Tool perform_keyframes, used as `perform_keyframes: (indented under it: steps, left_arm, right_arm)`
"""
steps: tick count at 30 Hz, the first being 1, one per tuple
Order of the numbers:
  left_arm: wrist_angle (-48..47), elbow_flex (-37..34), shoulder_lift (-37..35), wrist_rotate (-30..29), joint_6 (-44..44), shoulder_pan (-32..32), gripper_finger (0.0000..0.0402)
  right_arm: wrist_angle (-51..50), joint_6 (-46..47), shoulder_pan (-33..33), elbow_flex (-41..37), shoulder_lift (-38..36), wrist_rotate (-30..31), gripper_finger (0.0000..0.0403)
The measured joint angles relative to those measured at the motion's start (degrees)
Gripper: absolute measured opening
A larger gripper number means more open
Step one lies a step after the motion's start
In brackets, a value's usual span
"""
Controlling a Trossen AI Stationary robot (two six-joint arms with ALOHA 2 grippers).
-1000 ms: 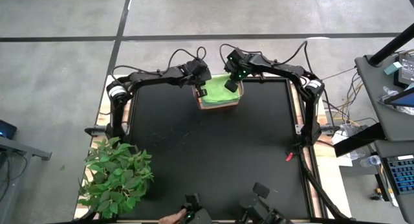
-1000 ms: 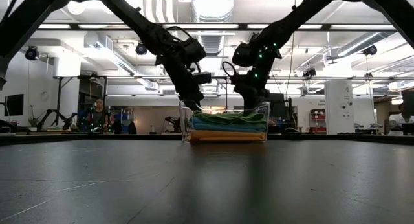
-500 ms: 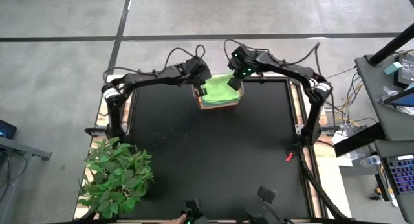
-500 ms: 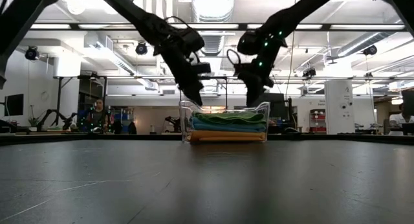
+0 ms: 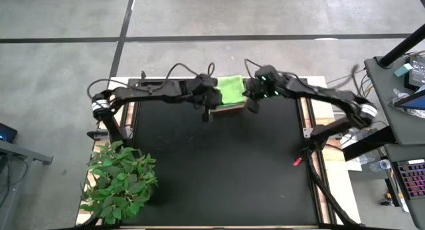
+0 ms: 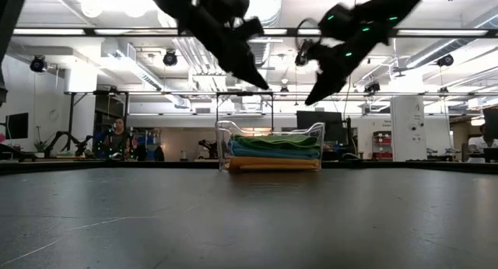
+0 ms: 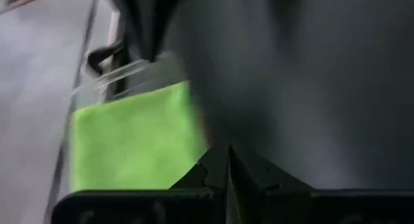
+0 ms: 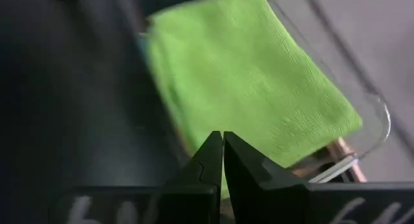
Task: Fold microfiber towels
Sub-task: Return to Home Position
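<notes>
Both grippers are clear of the clear bin (image 6: 223, 141) and carrying nothing. Left gripper (image 5: 205, 109) hangs just beside the bin on the left arm's side, and in the low view it's well above the rim. Its fingers (image 7: 208, 173) are pressed together with no gap and nothing between them. Right gripper (image 5: 252, 104) hangs just beside the bin on the opposite side, also above the rim. Its fingers (image 8: 204, 164) are pinched tight the same way, on nothing.

Bin sits at the far edge of the table (image 5: 219, 163), between the two arms. Towels are stacked flat inside it. The lime green towel (image 5: 230, 89) is on top, folded, and covers the stack from above. From the side I see a teal-blue band (image 6: 272, 152) under it, though I can't separate its layers, and the yellow-orange towel (image 6: 272, 165) at the bottom.

Leafy plant (image 5: 119, 183) is at the near-left corner of the table, well apart from the bin. One person (image 6: 118, 137) is in the room behind, far off
</notes>
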Motion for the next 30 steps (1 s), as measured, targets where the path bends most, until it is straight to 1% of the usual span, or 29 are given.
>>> perform_keyframes:
  steps: [4,8,10,12,17,22,24,26,29,30]
  left_arm:
    - [2.9,-4.4,-3.9,0.6,0.1,-4.3,0.0]
    - [10.1,-11.3,-9.0,0.6,-0.3,-8.6,0.0]
    - [14.9,-14.7,-12.3,0.7,-1.8,-10.5,0.0]
    - [17.3,-18.2,-15.7,0.8,-3.7,-12.4,0.0]
    - [23.9,-26.8,-24.9,0.8,-6.9,-15.6,0.0]
    - [30.4,-35.4,-33.9,0.5,-9.0,-16.2,0.0]
    - [33.2,-38.4,-36.9,0.4,-8.9,-16.1,0.0]
    - [34.6,-41.2,-40.2,0.0,-8.9,-16.0,0.0]
    - [36.4,-45.0,-45.2,-3.2,-8.9,-16.0,0.0]
    - [37.1,-46.1,-46.6,-4.5,-8.9,-16.0,0.0]
  right_arm:
    - [11.7,-3.5,4.0,-12.4,-10.9,-2.0,0.0009]
    - [22.4,-4.7,7.9,-24.1,-21.6,-3.1,0.0009]
    - [25.4,-4.3,9.0,-28.8,-26.9,-2.9,0.0009]
    - [26.7,-4.0,9.8,-32.8,-32.2,-2.9,0.0009]
    - [26.7,-2.5,10.0,-40.4,-46.4,-2.9,0.0009]
    - [26.4,-1.9,10.1,-46.3,-60.1,-3.0,0.0009]
    - [25.1,-1.6,10.1,-47.5,-65.4,-3.0,0.0009]
    - [21.7,-1.0,10.1,-48.1,-70.0,-2.9,0.0009]
    - [17.4,0.0,10.1,-48.3,-76.0,-2.8,0.0009]
    - [17.6,0.5,10.2,-48.1,-76.3,-3.0,0.0009]
